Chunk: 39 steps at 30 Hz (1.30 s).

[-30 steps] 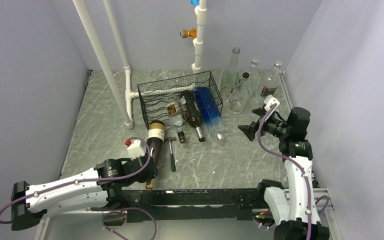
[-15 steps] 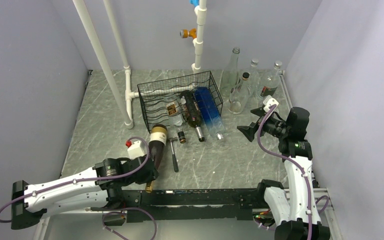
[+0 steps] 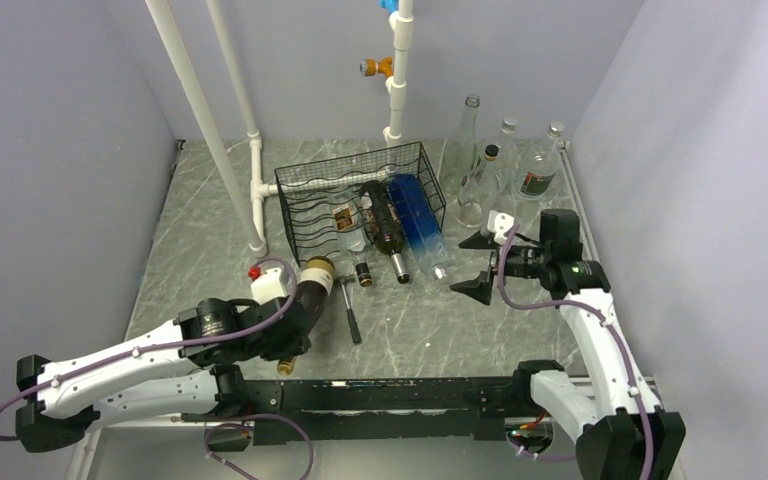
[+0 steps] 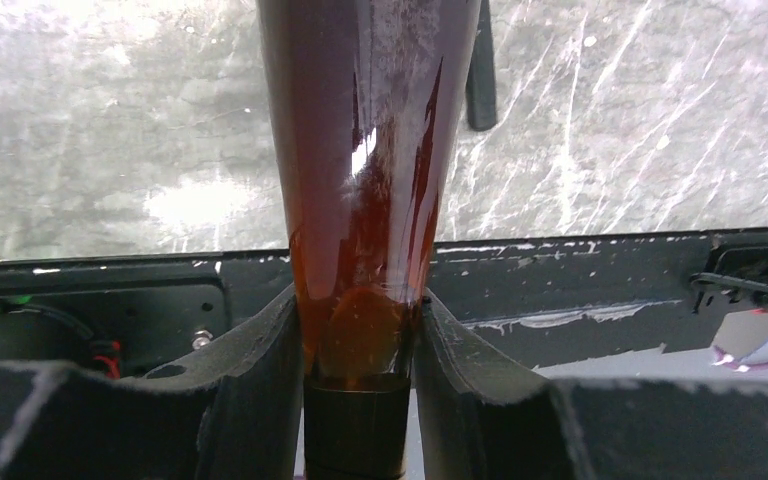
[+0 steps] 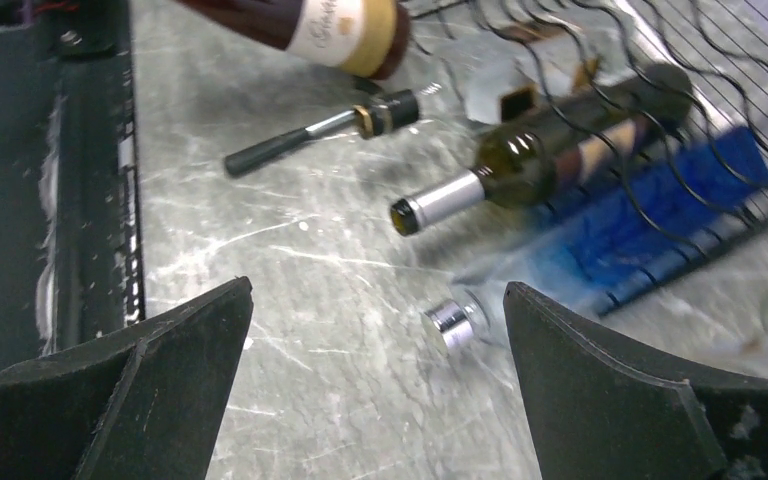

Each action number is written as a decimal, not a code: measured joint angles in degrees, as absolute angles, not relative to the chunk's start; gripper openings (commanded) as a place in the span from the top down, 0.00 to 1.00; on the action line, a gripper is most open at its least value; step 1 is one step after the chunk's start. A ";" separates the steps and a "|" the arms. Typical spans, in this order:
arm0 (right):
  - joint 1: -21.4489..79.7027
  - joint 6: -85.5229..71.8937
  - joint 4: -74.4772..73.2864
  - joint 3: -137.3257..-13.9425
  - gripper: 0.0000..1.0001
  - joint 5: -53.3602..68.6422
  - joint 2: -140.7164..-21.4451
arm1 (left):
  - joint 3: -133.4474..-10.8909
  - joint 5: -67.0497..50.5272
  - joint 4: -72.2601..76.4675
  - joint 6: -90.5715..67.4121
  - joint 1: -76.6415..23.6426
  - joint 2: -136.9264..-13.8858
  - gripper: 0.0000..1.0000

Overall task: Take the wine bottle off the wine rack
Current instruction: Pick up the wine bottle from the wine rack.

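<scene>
Wine bottle — clear of wine rack

No text legible anywhere.
- Brown wine bottle, by wine rack's near left corner: cream label, dark script, too blurred to read.
- Green bottle inside rack: tan label, unreadable.
- Clear bottle right of rack: dark label, too small.

A: What kind of place am I operating in?
B: You're working in a robot lab booth. Plain grey walls are boxing in a marble-patterned tabletop on three sides.
A: What else is showing that?
B: White pipes are rising at eleven o'clock, an orange valve and a wine rack are sitting at twelve, and a black mounting rail is running along six.
</scene>
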<state>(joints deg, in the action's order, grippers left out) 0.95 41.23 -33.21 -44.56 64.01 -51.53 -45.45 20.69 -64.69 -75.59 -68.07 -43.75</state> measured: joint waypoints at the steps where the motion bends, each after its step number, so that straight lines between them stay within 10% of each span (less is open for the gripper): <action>1: 2.28 43.94 -35.16 -45.43 0.00 64.86 -52.58 | -46.50 20.60 -65.60 -74.94 -68.07 -44.45 1.00; 18: 30.09 72.44 -42.59 -53.49 0.00 63.66 -68.84 | -57.28 18.09 -75.09 -63.55 -68.07 -55.09 1.00; 39: 55.70 57.84 -3.09 -56.38 0.00 41.60 -87.81 | -58.65 14.92 -77.34 -66.76 -68.05 -53.12 1.00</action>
<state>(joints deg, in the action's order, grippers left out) 55.70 57.84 -3.09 -56.38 41.60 -87.81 -58.65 14.92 -77.34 -66.76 -68.05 -53.12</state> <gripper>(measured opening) 0.994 0.423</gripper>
